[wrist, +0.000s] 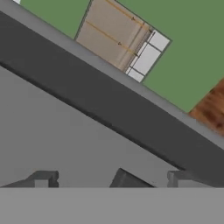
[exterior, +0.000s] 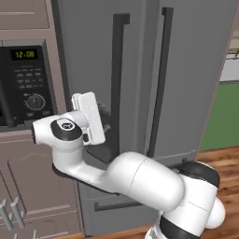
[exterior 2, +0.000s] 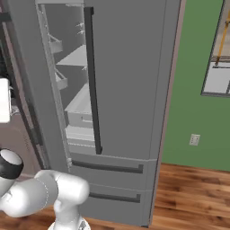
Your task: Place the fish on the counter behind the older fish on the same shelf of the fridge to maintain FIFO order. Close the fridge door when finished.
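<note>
The fridge (exterior: 186,70) is standing tall and grey in front of the robot, with two long dark vertical handles (exterior: 117,74) on its doors and drawers (exterior 2: 112,179) at the bottom. In the right base view its left door (exterior 2: 31,81) is standing ajar, and through the gap I am seeing the pale interior with several shelves (exterior 2: 76,58) one above the other, and small door bins (exterior 2: 56,45) on the inside of the open door. I cannot tell if any fish is lying on these shelves, because the gap is narrow and the shelves are looking bare from here. The right door (exterior 2: 130,76) is sitting closed. The white arm (exterior: 140,179) is bending in front of the lower part of the fridge, and its hand (exterior: 88,116) is pointing toward the left door, close to the dark handle. In the hand view the two dark finger tips (wrist: 43,178) are standing wide apart with nothing between them, so the gripper (wrist: 111,180) is released, and it is facing a grey door panel with a dark handle bar (wrist: 109,100) crossing diagonally. To the left of the fridge, a black-fronted oven (exterior: 28,84) with a green clock display is sitting in brownish-mauve cabinets (exterior: 32,182). To the right, a green wall (exterior 2: 197,90) is meeting a wooden floor (exterior 2: 193,197).
</note>
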### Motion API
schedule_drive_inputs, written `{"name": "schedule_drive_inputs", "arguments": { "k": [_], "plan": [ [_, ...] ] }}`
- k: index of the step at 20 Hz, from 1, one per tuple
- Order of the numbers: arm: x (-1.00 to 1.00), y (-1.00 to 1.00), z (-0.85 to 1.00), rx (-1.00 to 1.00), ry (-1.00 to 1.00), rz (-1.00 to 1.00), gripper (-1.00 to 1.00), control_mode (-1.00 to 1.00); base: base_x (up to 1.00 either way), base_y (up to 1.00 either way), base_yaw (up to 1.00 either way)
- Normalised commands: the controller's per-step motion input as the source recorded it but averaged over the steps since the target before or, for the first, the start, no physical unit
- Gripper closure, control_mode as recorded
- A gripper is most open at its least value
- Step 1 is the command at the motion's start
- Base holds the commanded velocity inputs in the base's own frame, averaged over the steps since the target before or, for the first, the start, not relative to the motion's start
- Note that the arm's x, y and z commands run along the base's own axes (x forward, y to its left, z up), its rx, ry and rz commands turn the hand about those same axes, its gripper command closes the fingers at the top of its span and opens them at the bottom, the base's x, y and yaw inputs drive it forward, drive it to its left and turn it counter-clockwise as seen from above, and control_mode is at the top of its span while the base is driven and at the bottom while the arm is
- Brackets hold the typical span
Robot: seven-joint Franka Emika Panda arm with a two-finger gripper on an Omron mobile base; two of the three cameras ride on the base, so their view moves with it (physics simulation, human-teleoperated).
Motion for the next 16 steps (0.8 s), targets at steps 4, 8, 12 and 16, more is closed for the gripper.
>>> {"name": "schedule_drive_inputs", "arguments": {
  "k": [4, 8, 12, 16],
  "plan": [
    [0.65, -0.54, 0.17, -0.08, -0.07, -0.01, -1.0, -1.0, 0.0, 0.0, 0.0],
    [0.78, -0.39, 0.22, -0.07, -0.01, -0.01, -1.0, -1.0, 0.0, 0.0, 0.0],
    [0.89, -0.17, 0.12, -0.06, 0.0, 0.0, -1.0, -1.0, 0.0, 0.0, 0.0],
    [0.91, -0.04, 0.01, -0.06, 0.0, 0.0, -1.0, -1.0, 0.0, 0.0, 0.0]
  ]
}}
